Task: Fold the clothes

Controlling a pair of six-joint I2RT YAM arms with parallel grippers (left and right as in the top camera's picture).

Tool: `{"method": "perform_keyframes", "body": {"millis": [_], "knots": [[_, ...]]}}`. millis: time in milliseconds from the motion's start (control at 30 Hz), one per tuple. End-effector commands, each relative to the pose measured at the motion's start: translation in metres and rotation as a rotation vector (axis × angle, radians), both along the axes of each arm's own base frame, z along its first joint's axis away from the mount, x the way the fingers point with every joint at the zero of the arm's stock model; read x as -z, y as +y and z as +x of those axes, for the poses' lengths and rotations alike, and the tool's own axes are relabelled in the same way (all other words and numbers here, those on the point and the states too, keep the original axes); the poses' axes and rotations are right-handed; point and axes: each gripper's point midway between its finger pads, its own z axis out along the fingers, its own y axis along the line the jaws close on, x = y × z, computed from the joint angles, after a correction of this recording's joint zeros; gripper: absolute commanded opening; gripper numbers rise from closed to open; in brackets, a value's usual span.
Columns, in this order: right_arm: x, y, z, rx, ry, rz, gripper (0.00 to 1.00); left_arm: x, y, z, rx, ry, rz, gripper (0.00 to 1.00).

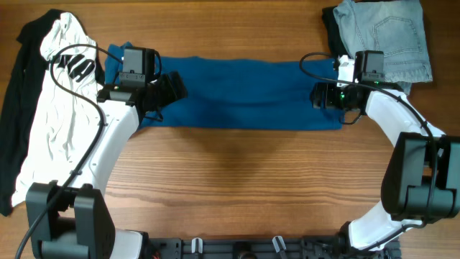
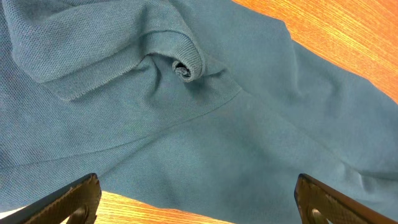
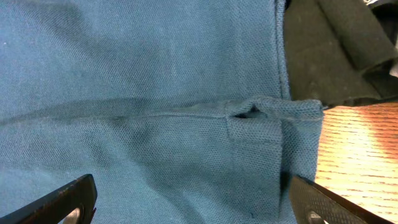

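The deep-blue shirt [image 1: 237, 93] lies folded into a long strip across the table's far half. My left gripper [image 1: 169, 90] hovers open over its left end, where a rolled collar edge [image 2: 183, 67] shows; its fingers [image 2: 68, 202] stand wide apart above cloth and wood, holding nothing. My right gripper [image 1: 320, 96] is open over the shirt's right end, its fingers [image 3: 329, 205] spanning the hem corner [image 3: 273, 112] with nothing gripped. In both wrist views the blue shirt [image 2: 217, 124] [image 3: 155, 93] fills most of the picture.
A white top with black stripes [image 1: 50, 129] lies at the left over a black garment [image 1: 16, 93]. Pale denim jeans [image 1: 388, 36] sit at the far right corner on another black garment [image 1: 329, 25] [image 3: 323, 50]. Bare wooden table [image 1: 237, 180] stretches in front.
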Motion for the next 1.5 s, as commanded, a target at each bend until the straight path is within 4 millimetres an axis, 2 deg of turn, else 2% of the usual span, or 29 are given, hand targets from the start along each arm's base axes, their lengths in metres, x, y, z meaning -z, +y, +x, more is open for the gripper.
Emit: {"method": "perform_keyframes", "body": {"millis": [0, 367, 567, 700, 767, 833, 867, 933, 1000, 1067, 1100, 1133, 1200, 1333, 1400, 1467], "knots": [[0.01, -0.01, -0.001, 0.005, 0.022, -0.018, 1.0, 0.003, 0.004, 0.001, -0.021, 0.005, 0.011, 1.0], [0.021, -0.015, -0.003, 0.003, 0.045, -0.025, 0.99, 0.003, 0.005, 0.002, -0.021, 0.003, 0.012, 1.0], [0.051, -0.029, 0.004, 0.022, 0.055, -0.025, 0.99, 0.003, 0.012, 0.003, -0.041, -0.004, 0.047, 1.0], [0.062, -0.023, 0.007, 0.001, 0.048, 0.013, 0.94, 0.002, 0.013, 0.005, -0.046, -0.011, 0.057, 1.0], [0.06, -0.013, 0.007, -0.007, 0.047, 0.074, 0.86, 0.002, 0.015, 0.006, -0.05, -0.016, 0.063, 1.0], [0.056, 0.006, 0.004, -0.047, 0.051, 0.175, 0.79, 0.001, 0.016, 0.006, -0.055, -0.019, 0.072, 1.0], [0.054, 0.013, 0.0, -0.051, 0.063, 0.219, 0.72, 0.001, 0.016, 0.006, -0.055, -0.019, 0.072, 1.0], [0.054, 0.016, -0.004, -0.011, 0.093, 0.257, 0.62, 0.001, 0.016, 0.006, -0.055, -0.018, 0.071, 1.0], [0.055, 0.016, -0.005, 0.007, 0.106, 0.265, 0.41, 0.001, 0.016, 0.006, -0.055, -0.018, 0.071, 1.0], [0.054, 0.016, -0.004, 0.029, 0.106, 0.272, 0.28, 0.001, 0.016, 0.006, -0.055, -0.018, 0.071, 1.0], [0.054, 0.015, -0.003, 0.034, 0.102, 0.27, 0.17, 0.002, 0.016, 0.005, -0.055, -0.015, 0.072, 1.0], [0.052, 0.013, 0.0, 0.039, 0.092, 0.27, 0.04, 0.002, 0.017, 0.004, -0.055, -0.01, 0.073, 1.0], [0.044, 0.009, 0.007, 0.045, 0.078, 0.268, 0.04, 0.003, 0.017, 0.004, -0.054, -0.007, 0.074, 1.0], [-0.01, -0.023, 0.029, 0.109, 0.002, 0.263, 0.04, 0.003, 0.017, 0.003, -0.053, -0.005, 0.074, 1.0], [-0.046, -0.042, 0.028, 0.126, -0.035, 0.238, 0.04, 0.004, 0.018, -0.001, -0.008, 0.008, 0.105, 1.0], [-0.057, -0.045, 0.025, 0.118, -0.051, 0.226, 0.04, 0.005, 0.02, -0.002, -0.014, 0.017, 0.111, 1.0]]}}
